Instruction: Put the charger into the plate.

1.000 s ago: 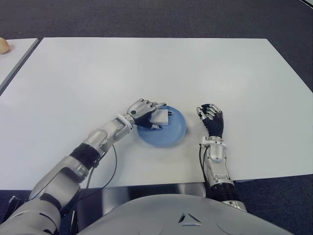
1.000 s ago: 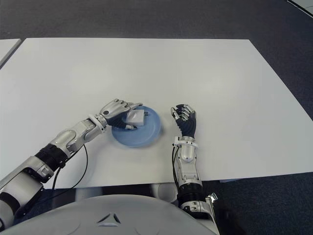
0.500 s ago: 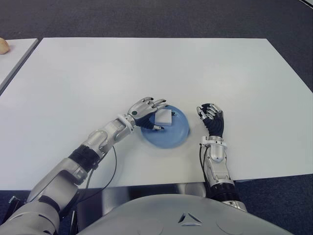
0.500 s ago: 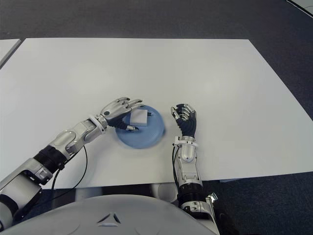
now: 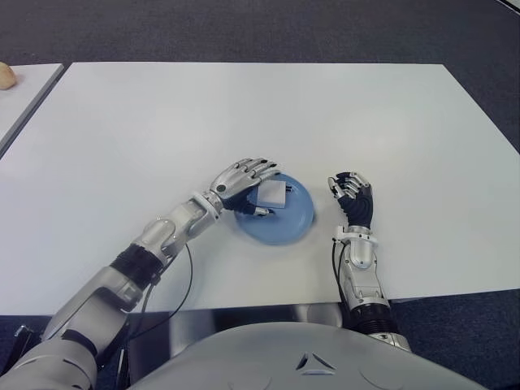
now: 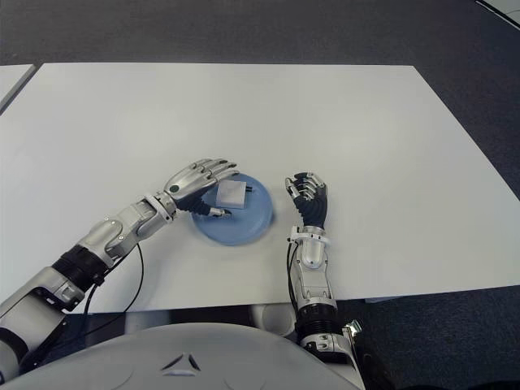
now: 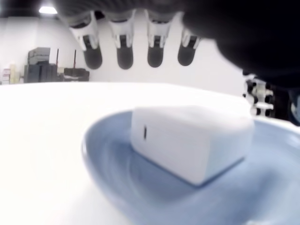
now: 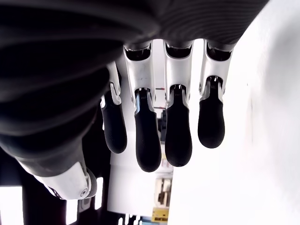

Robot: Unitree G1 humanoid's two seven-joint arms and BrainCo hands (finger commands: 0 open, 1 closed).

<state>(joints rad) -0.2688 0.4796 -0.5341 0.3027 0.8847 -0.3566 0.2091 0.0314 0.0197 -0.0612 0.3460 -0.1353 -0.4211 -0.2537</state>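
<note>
A white square charger [image 5: 272,192] lies inside the blue plate [image 5: 294,224] near the middle of the white table [image 5: 260,114]. My left hand [image 5: 244,180] hovers at the plate's left rim, just left of the charger, fingers spread and off it. In the left wrist view the charger [image 7: 190,140] sits free in the plate [image 7: 108,164] with the fingertips [image 7: 124,56] above it. My right hand [image 5: 351,197] shows to the right of the plate, fingers curled and holding nothing.
A second table's corner [image 5: 20,93] lies at the far left with a small tan object [image 5: 5,75] on it. Dark carpet [image 5: 260,28] surrounds the table. A black cable [image 5: 183,284] hangs from my left forearm over the table's near edge.
My left hand has let go of the charger and opened its fingers, lifting slightly. The charger now lies in the plate, and the plate has shifted a little to the right.
</note>
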